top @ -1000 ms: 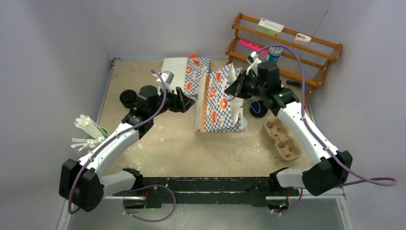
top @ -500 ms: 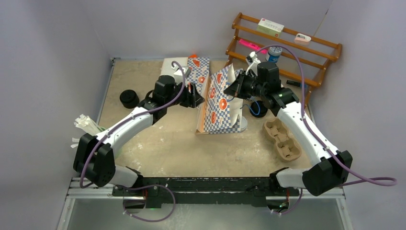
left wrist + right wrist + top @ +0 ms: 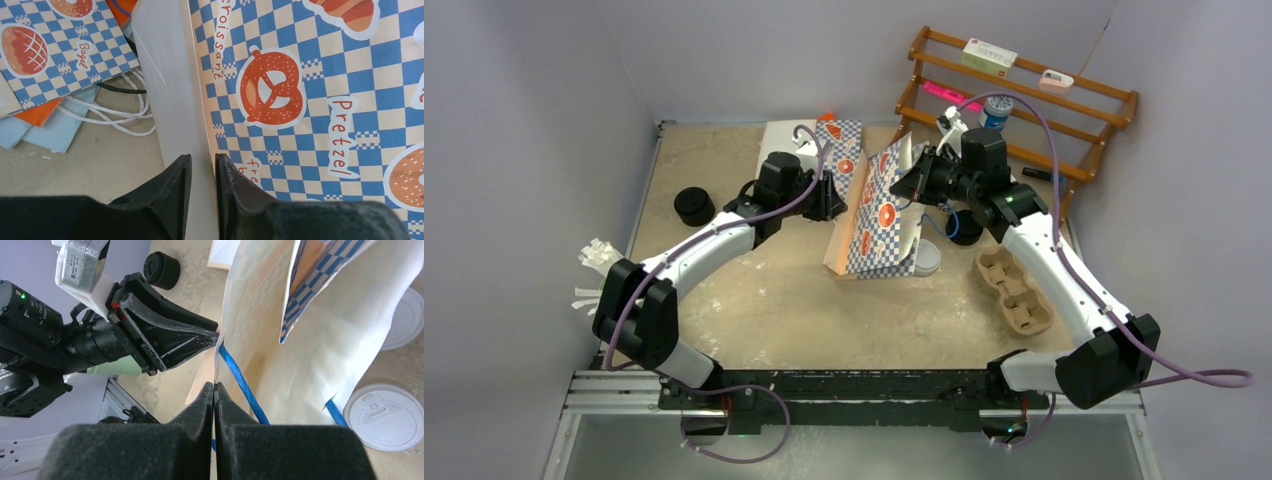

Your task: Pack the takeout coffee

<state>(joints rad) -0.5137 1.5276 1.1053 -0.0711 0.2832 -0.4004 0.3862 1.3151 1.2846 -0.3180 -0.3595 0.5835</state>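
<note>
While the right claw (image 3: 214,385) is clenched on the rim of the paper bag (image 3: 879,215) beside its blue handle (image 3: 240,380), the left claw (image 3: 202,157) straddles the opposite fold; whether it grips, I cannot tell. Uneven pulling could tear or topple the tilted bag. The takeout coffee (image 3: 692,205) stands on the right claw's side of the bag, unpacked. White lids (image 3: 385,417) lie just under the right claw, crowding the bag's foot.

white arm links (image 3: 709,245), black joints (image 3: 1104,365), purple cables (image 3: 1050,150), black wedge-shaped fingers (image 3: 165,200).
</note>
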